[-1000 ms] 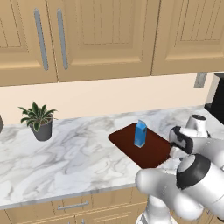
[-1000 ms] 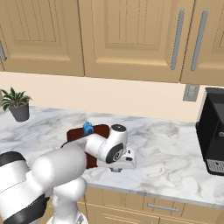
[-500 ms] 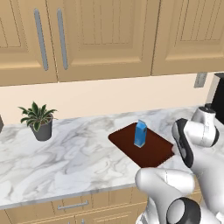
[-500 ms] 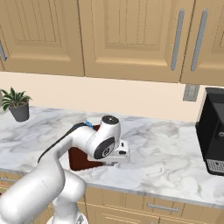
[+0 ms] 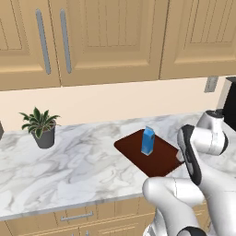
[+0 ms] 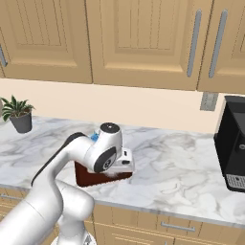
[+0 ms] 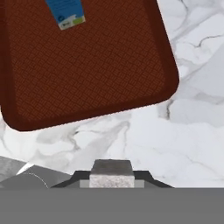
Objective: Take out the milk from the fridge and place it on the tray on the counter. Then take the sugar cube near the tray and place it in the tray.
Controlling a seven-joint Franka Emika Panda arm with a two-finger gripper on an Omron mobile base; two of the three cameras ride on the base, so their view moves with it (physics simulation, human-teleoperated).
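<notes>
Left to right across the desk (image 5: 69,166). At far left a potted plant (image 5: 41,126) stands on the veined marble, well apart from the work. Near the middle lies the tray (image 5: 161,161), dark reddish-brown with rounded corners, and the milk (image 5: 147,140) stands upright on it toward its far side; the first half of the task therefore appears complete. To the right of the tray the arm bends over the desk edge, with the gripper (image 7: 111,171) hanging above bare marble just outside the tray's near rim (image 7: 87,116). In the hand view a small pale block sits between the gripper's fingertips, so the jaws are judged to be pressed together on the sugar cube (image 7: 111,173); the grain is too coarse to be certain. At far right a black coffee machine (image 6: 234,143) stands against the wall just right of a wall socket (image 6: 208,101).

Risks from this position, as judgements only. The cube is tiny and the pinch shallow, so a quick swing toward the tray could shake it loose onto the marble. Release made too early would leave it outside the rim; release from height could let it bounce off the tray. A low, wide sweep across the tray could brush the carton and tip it.
</notes>
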